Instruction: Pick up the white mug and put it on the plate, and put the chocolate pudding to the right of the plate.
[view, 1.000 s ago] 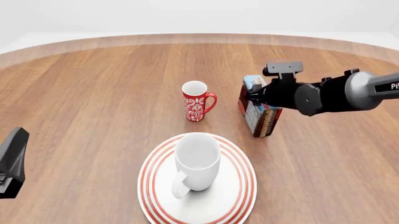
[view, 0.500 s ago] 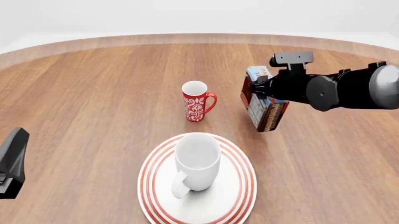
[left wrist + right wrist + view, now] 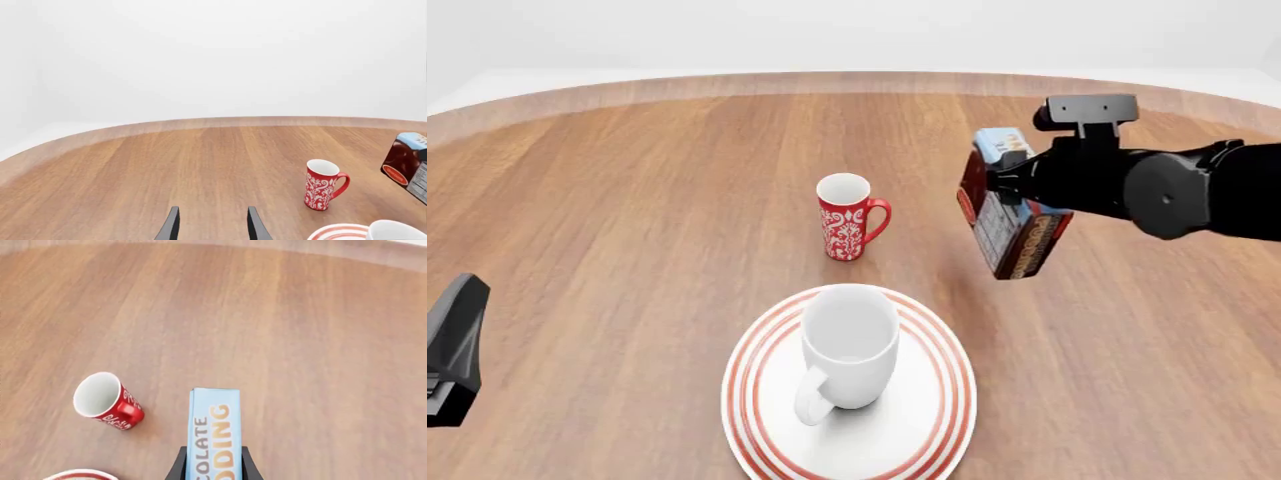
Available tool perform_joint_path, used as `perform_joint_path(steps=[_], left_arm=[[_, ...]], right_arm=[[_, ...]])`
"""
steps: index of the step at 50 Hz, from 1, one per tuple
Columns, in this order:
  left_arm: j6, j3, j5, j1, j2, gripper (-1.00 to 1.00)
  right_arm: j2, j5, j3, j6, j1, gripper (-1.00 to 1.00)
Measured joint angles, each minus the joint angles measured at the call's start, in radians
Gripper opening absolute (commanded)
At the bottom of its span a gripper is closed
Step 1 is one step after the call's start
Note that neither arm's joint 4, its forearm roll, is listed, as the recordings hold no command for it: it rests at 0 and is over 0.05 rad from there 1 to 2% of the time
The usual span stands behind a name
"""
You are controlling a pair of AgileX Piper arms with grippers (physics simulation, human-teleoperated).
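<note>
We see the white mug (image 3: 849,345) standing upright on the plate (image 3: 941,405), handle toward the camera in the front view; the plate's near edge is cut off by the frame. In the left wrist view only slivers of both show at the edge.

Our right claw (image 3: 1010,205) is clenched on the chocolate pudding (image 3: 1010,225), which hangs tilted above the desk (image 3: 627,220), up and to the right of the plate and well apart from it. The arm's dark body hides much of the carton's far side. From the right wrist view we read only part of the orange lettering on the carton (image 3: 214,435), its lower end cut off, with a dark finger (image 3: 179,465) pressed on each side.

The red mug (image 3: 847,217) stands upright to the left of the carton, beyond the plate.

Our left claw (image 3: 210,227) is released, its two fingertips apart over bare wood; in the front view only a dark piece of it (image 3: 454,345) shows at the left edge.
</note>
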Motion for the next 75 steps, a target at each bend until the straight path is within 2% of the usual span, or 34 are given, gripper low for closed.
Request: perform_joint_path(steps=[45, 75], left_arm=[[-0.001, 0.0, 0.029, -0.005, -0.027, 1.0], [-0.001, 0.0, 0.026, -0.004, -0.025, 1.0]], right_arm=[[-0.31, 0.13, 0.151, 0.003, -0.039, -1.0], [-0.54, 0.262, 0.254, -0.018, -0.097, -1.0]])
